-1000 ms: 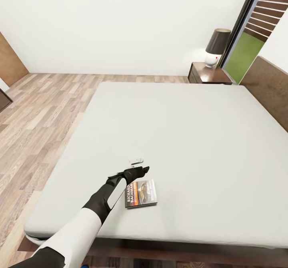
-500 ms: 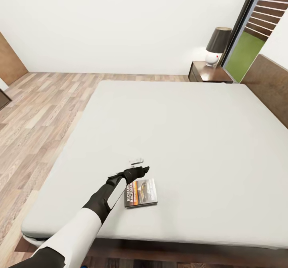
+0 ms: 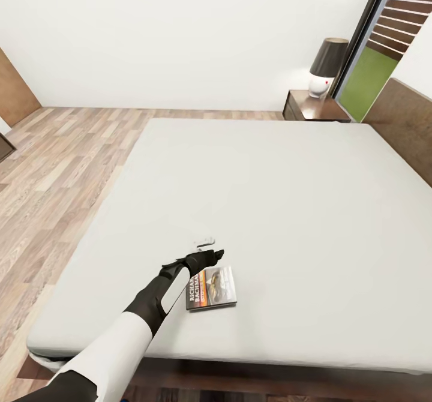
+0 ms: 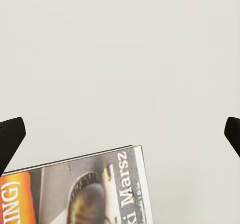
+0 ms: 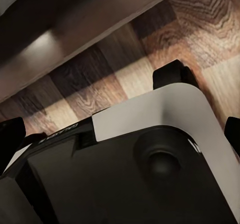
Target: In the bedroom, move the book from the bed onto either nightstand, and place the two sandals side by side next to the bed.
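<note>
The book [image 3: 211, 288] lies flat on the grey mattress of the bed [image 3: 270, 198], near the side edge closest to me, cover up with the orange band and white lettering. My left gripper [image 3: 205, 251] hovers just beyond the book's far edge, open. In the left wrist view the book [image 4: 85, 189] is below the gripper [image 4: 120, 134], whose fingertips [image 4: 10, 139] stand wide apart with only mattress between them. My right gripper [image 5: 120, 134] hangs open low beside the robot's base, over the floor. A nightstand [image 3: 315, 107] stands at the bed's far corner. The sandals are out of view.
A lamp [image 3: 327, 66] with a dark shade sits on the nightstand. The brown headboard [image 3: 405, 132] runs along the right. Wood-plank floor [image 3: 54, 168] lies to the left of the bed, with a tan door [image 3: 15, 93] at the far left. The right wrist view shows the robot's base [image 5: 150, 159].
The whole head view has shifted slightly, so the camera has moved. The left arm holds the same pose by the book.
</note>
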{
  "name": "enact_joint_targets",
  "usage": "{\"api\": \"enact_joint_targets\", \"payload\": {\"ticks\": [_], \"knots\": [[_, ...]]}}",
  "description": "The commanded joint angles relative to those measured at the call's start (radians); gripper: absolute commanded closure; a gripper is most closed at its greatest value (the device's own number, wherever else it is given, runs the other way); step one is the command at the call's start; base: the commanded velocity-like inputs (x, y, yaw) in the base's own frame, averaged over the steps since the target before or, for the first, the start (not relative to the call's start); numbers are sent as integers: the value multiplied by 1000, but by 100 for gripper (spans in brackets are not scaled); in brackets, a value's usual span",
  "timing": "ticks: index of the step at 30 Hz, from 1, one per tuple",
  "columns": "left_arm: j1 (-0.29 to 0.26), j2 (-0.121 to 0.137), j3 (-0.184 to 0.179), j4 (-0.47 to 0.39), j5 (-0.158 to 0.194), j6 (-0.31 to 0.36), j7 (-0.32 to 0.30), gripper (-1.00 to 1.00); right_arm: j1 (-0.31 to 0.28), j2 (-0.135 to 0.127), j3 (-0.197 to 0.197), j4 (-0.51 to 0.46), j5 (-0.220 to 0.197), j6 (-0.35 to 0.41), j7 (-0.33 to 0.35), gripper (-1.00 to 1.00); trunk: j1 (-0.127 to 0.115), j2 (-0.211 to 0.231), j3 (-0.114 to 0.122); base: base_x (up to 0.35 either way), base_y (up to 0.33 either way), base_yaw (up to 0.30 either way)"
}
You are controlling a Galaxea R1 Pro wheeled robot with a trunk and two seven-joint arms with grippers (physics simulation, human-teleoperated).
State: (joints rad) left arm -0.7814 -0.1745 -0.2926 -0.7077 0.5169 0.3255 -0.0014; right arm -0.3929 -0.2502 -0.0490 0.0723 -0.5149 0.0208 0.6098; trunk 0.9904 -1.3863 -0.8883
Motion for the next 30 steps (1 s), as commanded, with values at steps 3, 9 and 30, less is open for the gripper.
{"api": "enact_joint_targets", "payload": {"ticks": [3,9,30], "knots": [[-1,0,0,-1,5,4,0,-100,-1,0,-5,3,-4,2,5,-100,12,-22,-10,0,0,0],[-1,0,0,-1,5,4,0,-100,-1,0,-5,3,-4,2,5,-100,35,-64,-29,0,0,0],[-1,0,0,-1,5,4,0,-100,-1,0,-5,3,-4,2,6,-100,111,-204,-92,0,0,0]]}}
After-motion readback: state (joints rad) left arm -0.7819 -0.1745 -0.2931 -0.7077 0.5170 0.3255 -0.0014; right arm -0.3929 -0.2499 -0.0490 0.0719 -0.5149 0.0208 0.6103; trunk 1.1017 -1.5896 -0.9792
